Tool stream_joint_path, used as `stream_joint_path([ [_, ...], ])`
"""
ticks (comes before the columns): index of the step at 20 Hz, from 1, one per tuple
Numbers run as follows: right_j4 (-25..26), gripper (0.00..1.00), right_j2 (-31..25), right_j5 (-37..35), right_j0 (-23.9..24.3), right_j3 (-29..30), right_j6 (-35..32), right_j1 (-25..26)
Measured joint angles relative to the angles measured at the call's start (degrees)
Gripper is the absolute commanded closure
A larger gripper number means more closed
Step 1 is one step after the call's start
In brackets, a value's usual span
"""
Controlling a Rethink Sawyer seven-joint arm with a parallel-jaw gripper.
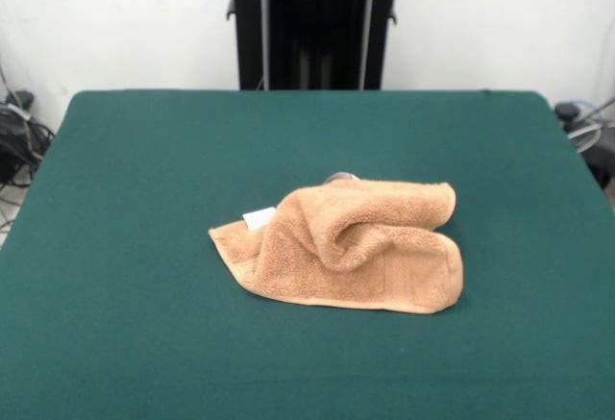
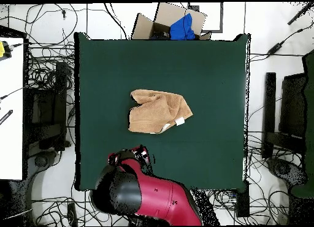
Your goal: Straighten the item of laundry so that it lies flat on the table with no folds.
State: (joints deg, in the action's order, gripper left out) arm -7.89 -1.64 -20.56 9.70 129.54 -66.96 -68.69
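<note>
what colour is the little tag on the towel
White, on the orange-tan towel; the tag shows best in the front view.

A plain white wall fills the back of the front view. From overhead, the pale floor is strewn with black cables on every side (thickest at the left). An open cardboard box holding blue cloth sits beyond one table edge, and a white desk lines the left edge

Orange-tan towel, folded and bunched, white tag at its edge, mid-table on green cloth.
</note>
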Motion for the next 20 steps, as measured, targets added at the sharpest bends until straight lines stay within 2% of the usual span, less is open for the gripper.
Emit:
stream_joint_path([
  [6, -1.15, 0.00, -0.90, -0.06, 1.87, -0.08, 0.00, 1.84],
  [10, -1.00, 0.00, -1.21, -2.80, 3.32, -1.58, 0.00, 4.09],
  [20, 3.28, 0.00, -1.61, -20.49, 7.60, -10.26, 0.00, 4.54],
])
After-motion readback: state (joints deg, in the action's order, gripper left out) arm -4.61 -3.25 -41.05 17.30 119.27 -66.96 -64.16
